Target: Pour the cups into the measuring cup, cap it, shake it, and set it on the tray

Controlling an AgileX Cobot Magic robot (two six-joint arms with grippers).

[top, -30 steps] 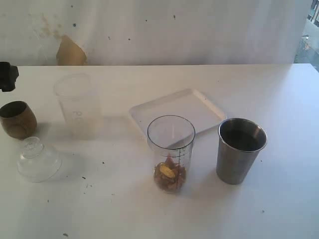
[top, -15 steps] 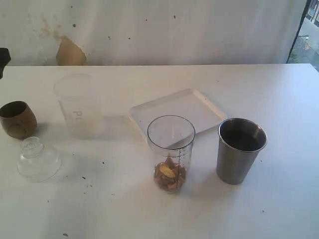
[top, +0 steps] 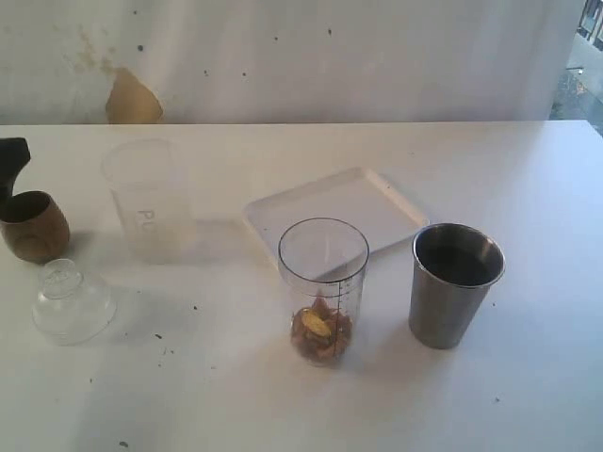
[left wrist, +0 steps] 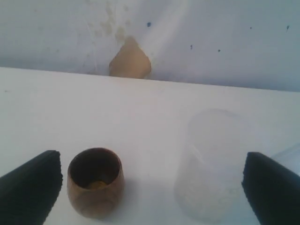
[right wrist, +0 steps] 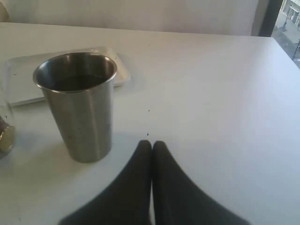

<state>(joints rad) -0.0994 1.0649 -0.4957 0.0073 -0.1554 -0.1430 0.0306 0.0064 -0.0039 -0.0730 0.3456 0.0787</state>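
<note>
The brown wooden cup (top: 34, 226) stands at the table's far left; something small and yellowish lies in it (left wrist: 95, 187). My left gripper (left wrist: 152, 190) is open wide, and in its wrist view the wooden cup sits just inside one finger. One of its black fingers (top: 13, 160) shows right behind that cup. The measuring cup (top: 323, 287) stands upright in the middle with nuts at its bottom. To its right stands the steel tumbler (top: 455, 282). My right gripper (right wrist: 151, 146) is shut and empty, above the table beside the tumbler (right wrist: 79, 105). The white tray (top: 377, 202) lies behind them.
A frosted plastic cup (top: 148, 200) stands right of the wooden cup and also falls between the left fingers in the wrist view (left wrist: 211, 168). A clear dome lid (top: 73, 301) rests in front of the wooden cup. A wall closes the back of the table.
The left gripper's finger has moved at the left edge to just behind the wooden cup. Nothing on the table has moved.
</note>
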